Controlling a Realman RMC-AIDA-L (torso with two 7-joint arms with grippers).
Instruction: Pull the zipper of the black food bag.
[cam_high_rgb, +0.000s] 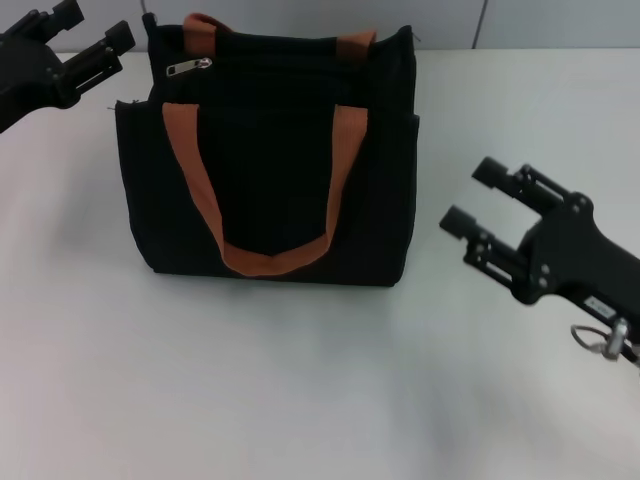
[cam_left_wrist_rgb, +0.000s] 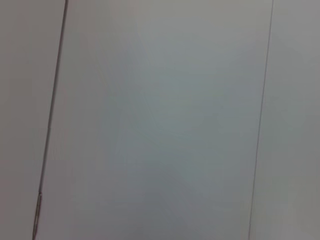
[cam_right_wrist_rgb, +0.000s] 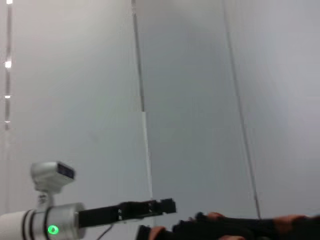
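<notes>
The black food bag (cam_high_rgb: 270, 160) stands upright on the white table, with orange-brown handle loops on its front and top. The zipper (cam_high_rgb: 189, 68), a small silver pull tab, sits at the left end of the bag's upper edge. My left gripper (cam_high_rgb: 93, 28) is open and hangs in the air just left of the bag's top corner, close to the pull tab but apart from it. My right gripper (cam_high_rgb: 466, 198) is open and empty to the right of the bag, near the table. The bag's top edge (cam_right_wrist_rgb: 240, 226) shows in the right wrist view.
The white table (cam_high_rgb: 300, 380) spreads in front of the bag and to both sides. A grey panelled wall (cam_high_rgb: 520, 20) stands behind it. The left wrist view shows only wall panels. The left arm (cam_right_wrist_rgb: 125, 212) shows in the right wrist view.
</notes>
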